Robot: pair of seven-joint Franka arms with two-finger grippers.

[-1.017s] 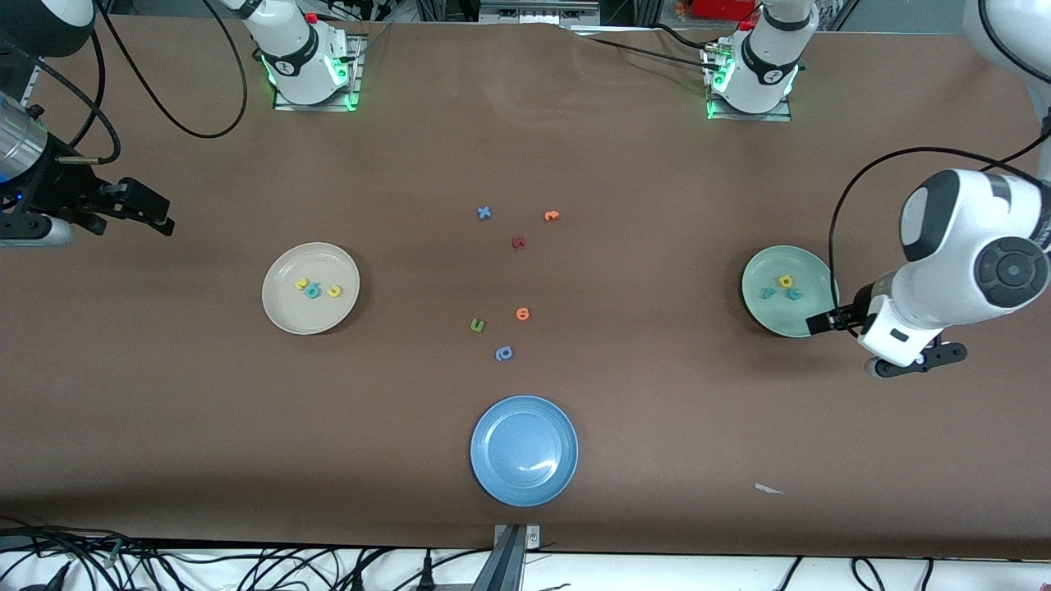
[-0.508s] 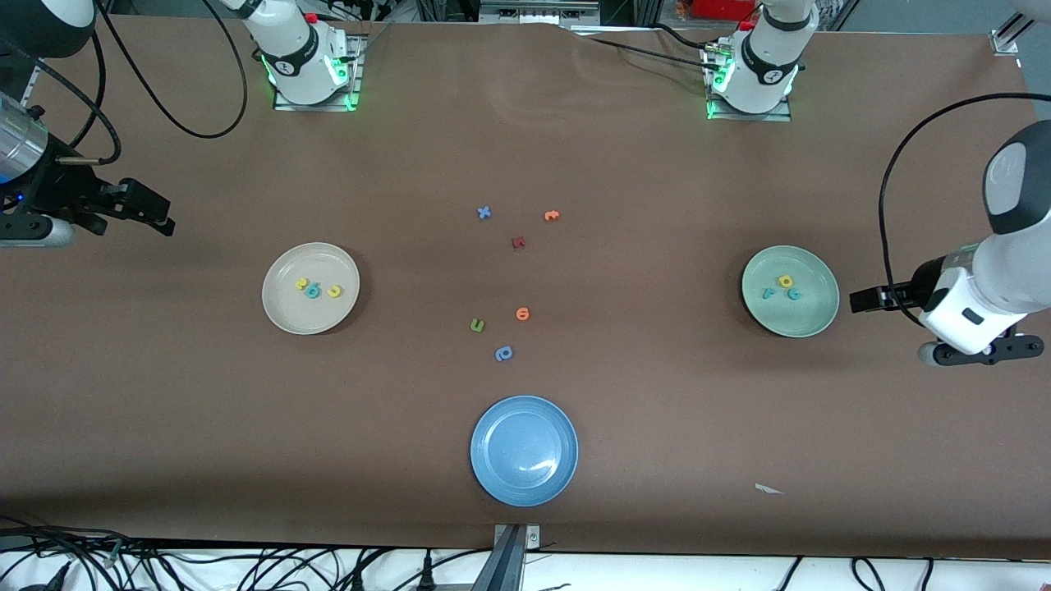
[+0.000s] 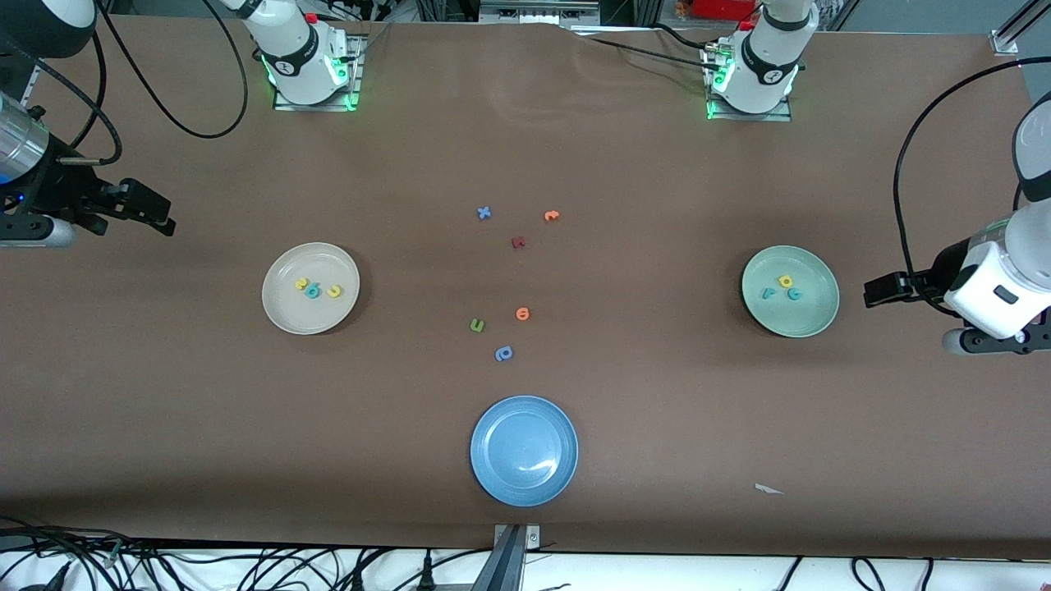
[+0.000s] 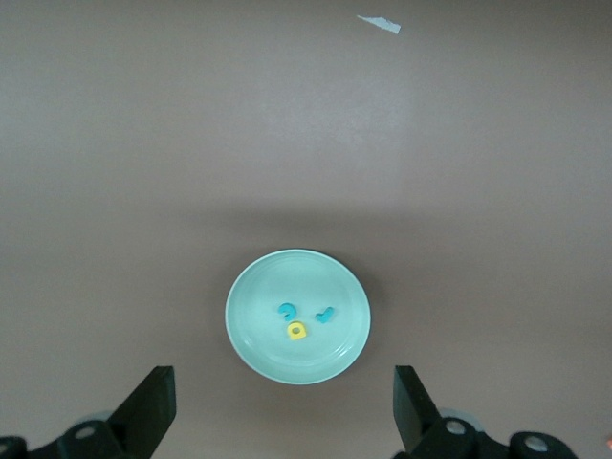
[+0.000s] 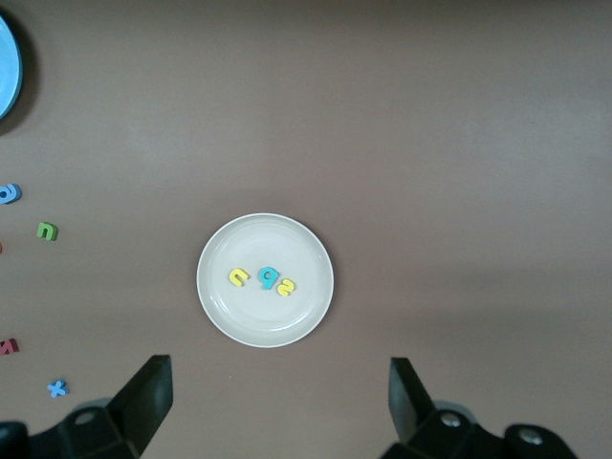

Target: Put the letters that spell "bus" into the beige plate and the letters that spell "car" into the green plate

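Both plates are loaded and both arms hang back off the work. The beige plate [image 3: 310, 288] sits toward the right arm's end of the worktop [image 3: 657, 410], and in it lie the three small foam letters of "bus" [image 3: 317, 288] in a tight row: a yellow one, a teal one in the middle, another yellow. They are flat, close together, touching or nearly so, well inside the rim. Over toward the left arm's end, the green plate [image 3: 790, 291] holds "car" [image 3: 784, 288]: a yellow letter with two teal ones just beside it, again clear of the rim.

The right pincer [image 3: 152, 212] hovers off the beige plate toward the edge of the worktop, fingers spread wide, holding nothing. The left pincer [image 3: 883, 291] hangs just beside the green plate, fingers equally wide and empty.

The blue plate [image 3: 524, 451] nearest the front camera has nothing in it, and the odd letters [image 3: 509, 287] lie scattered mid-worktop, which suits the job: they are not called for. By my reading the sorting looks complete
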